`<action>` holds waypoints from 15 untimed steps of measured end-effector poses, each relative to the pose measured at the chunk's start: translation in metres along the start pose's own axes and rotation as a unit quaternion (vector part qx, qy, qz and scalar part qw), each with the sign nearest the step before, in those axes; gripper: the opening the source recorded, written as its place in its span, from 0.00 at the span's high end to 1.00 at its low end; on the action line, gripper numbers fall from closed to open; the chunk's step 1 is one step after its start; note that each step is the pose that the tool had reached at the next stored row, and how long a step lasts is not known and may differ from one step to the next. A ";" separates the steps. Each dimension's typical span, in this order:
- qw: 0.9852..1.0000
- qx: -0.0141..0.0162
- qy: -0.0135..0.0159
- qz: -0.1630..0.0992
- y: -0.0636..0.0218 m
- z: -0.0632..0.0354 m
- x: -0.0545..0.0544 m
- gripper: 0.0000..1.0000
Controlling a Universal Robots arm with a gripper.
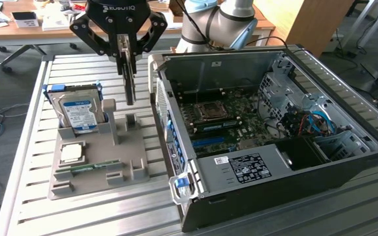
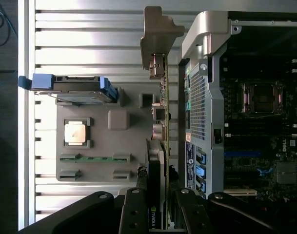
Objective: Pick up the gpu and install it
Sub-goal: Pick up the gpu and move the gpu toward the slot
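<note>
The gpu (image 1: 130,81) hangs edge-on, a thin dark card gripped at its upper edge. My gripper (image 1: 128,55) is shut on it and holds it above the grey holder tray (image 1: 97,167), close beside the open computer case (image 1: 274,123). In the wrist view the gpu (image 2: 161,146) runs as a narrow strip with its silver bracket (image 2: 158,34) at the far end. There the gripper (image 2: 161,209) clamps the card from both sides. The case lies on its side with the motherboard (image 1: 222,123) and a blue slot (image 1: 208,142) exposed.
The tray holds an upright hard drive (image 1: 77,110) with a blue-white label, a silver CPU (image 1: 71,152) and a green memory stick (image 1: 87,167). All of it rests on a slatted metal table (image 1: 31,206). A wooden desk (image 1: 38,27) stands behind.
</note>
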State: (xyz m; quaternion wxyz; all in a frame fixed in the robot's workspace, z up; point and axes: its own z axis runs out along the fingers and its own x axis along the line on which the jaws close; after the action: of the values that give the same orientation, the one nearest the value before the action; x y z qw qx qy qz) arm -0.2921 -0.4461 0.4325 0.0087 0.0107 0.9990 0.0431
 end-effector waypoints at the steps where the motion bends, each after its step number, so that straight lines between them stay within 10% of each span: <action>1: 1.000 0.000 0.000 0.000 0.0001 0.0001 -0.001 0.73; 15: 1.000 -0.003 0.000 0.000 0.0008 0.0007 -0.035 0.73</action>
State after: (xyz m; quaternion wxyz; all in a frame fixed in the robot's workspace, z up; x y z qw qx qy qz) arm -0.2566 -0.4461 0.4325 0.0087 0.0108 0.9989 0.0456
